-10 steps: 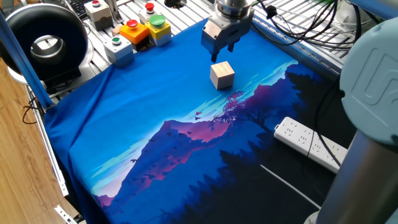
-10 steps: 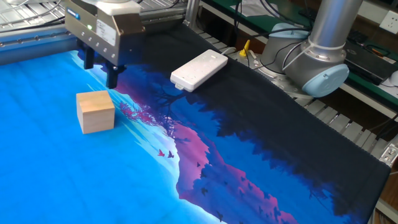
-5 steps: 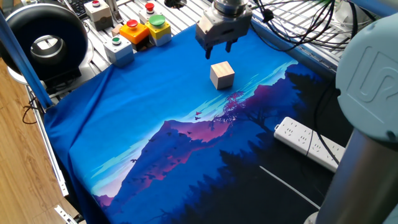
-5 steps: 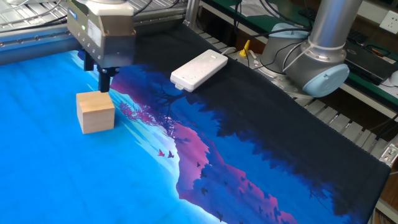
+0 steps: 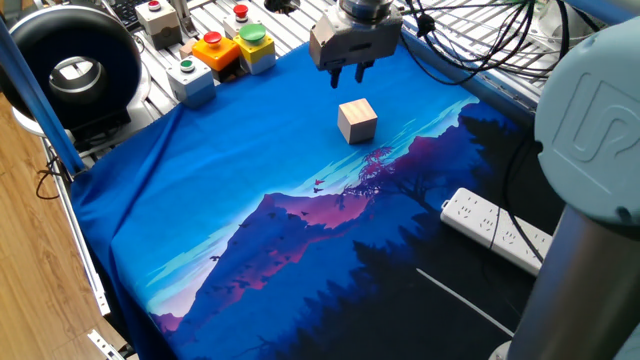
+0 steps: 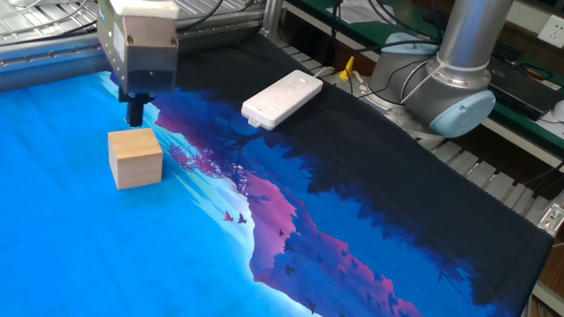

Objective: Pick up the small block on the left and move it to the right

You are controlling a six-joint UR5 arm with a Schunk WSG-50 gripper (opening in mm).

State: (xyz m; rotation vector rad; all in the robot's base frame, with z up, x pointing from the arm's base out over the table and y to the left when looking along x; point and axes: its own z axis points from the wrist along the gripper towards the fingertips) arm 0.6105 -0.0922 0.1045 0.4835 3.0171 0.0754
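Block (image 5: 357, 121) sits free on the blue cloth (image 5: 250, 170); gripper (image 5: 345, 75) hovers just beyond it, empty, fingers parted; the other fixed view stacks both fingers, hiding that gap.

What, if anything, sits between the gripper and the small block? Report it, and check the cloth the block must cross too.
Nothing visible does. The gripper hangs open above and just behind the small block, with only air between them. On the cloth, the only other object is the white power strip, lying apart from the block on the dark side.
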